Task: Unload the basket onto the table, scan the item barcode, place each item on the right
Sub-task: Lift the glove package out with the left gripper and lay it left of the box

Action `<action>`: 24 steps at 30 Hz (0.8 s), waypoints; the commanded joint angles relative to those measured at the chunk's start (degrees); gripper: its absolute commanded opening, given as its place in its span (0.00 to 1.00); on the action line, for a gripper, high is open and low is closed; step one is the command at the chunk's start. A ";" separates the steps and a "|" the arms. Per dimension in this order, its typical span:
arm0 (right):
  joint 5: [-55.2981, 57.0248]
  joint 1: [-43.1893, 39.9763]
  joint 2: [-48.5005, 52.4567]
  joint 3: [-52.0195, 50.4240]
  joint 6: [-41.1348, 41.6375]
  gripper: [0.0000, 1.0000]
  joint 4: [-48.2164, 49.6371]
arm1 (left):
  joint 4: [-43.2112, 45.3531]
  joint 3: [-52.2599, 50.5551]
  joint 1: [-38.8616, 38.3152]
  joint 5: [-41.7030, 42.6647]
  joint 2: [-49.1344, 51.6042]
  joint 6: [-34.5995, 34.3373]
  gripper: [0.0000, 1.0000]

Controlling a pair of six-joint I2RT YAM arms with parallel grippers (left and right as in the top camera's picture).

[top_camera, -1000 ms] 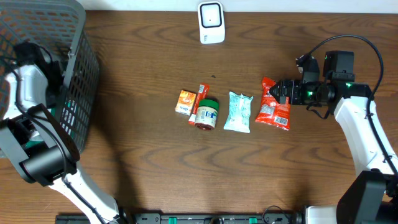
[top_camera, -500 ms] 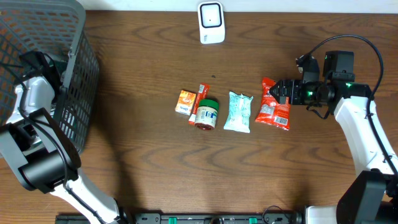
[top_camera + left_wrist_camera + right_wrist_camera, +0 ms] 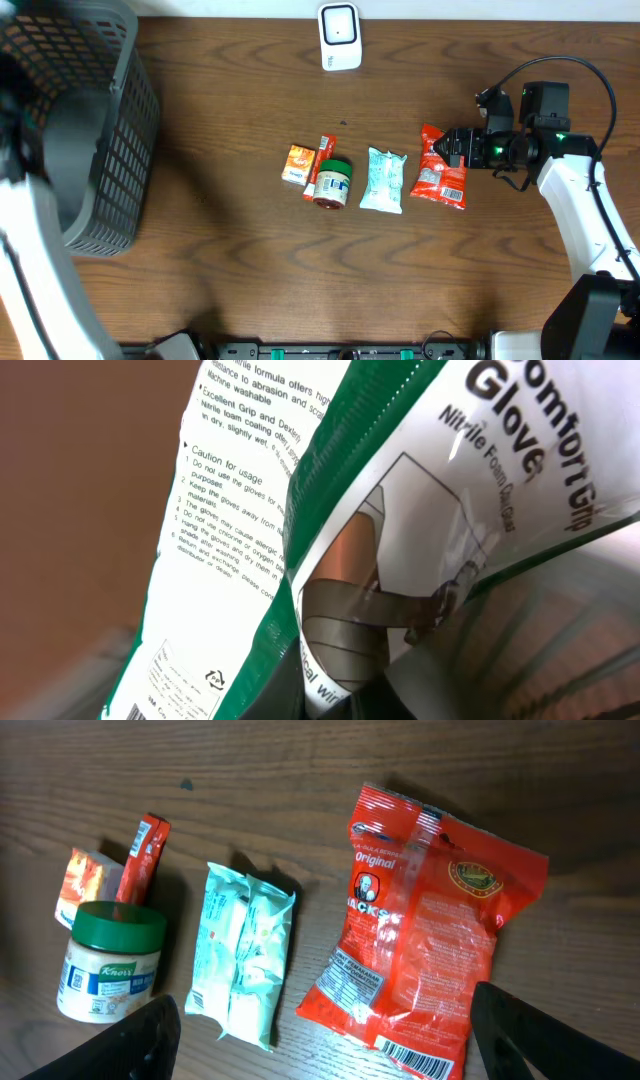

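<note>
Now the left tool is clenched, and its camera is filled by a green-and-white glove packet (image 3: 250,540) right up close. Whether it's actually pinching that packet I can't tell, and overhead the arm is just a blur by the grey basket (image 3: 100,150). Over on the right, the right tool (image 3: 452,148) hangs spread wide at the red snack bag (image 3: 440,175) lying on the surface (image 3: 250,270).
</note>
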 commanded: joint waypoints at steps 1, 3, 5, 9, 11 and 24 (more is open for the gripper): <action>0.11 0.39 0.46 -0.44 -0.22 0.88 0.02 | -0.81 0.09 -1.86 -1.75 -9.77 -1.27 0.07; 0.11 0.39 0.46 -0.44 -0.22 0.88 0.00 | -2.86 0.09 -4.39 -1.73 -14.56 -3.93 0.07; 0.11 0.39 0.46 -0.44 -0.22 0.87 -0.02 | -5.92 0.09 -7.93 -1.73 -18.08 -6.29 0.07; 0.09 0.39 0.46 -0.44 -0.02 0.87 -0.22 | -14.69 0.07 -18.53 -1.75 -22.58 -13.51 0.07; 0.11 0.39 0.46 -0.44 -0.02 0.87 -0.35 | -21.59 0.04 -26.25 -1.75 -22.71 -18.21 0.07; 0.13 0.39 0.46 -0.55 -0.04 0.88 -0.76 | -34.14 -3.37 -47.21 -1.77 2.10 -29.99 0.07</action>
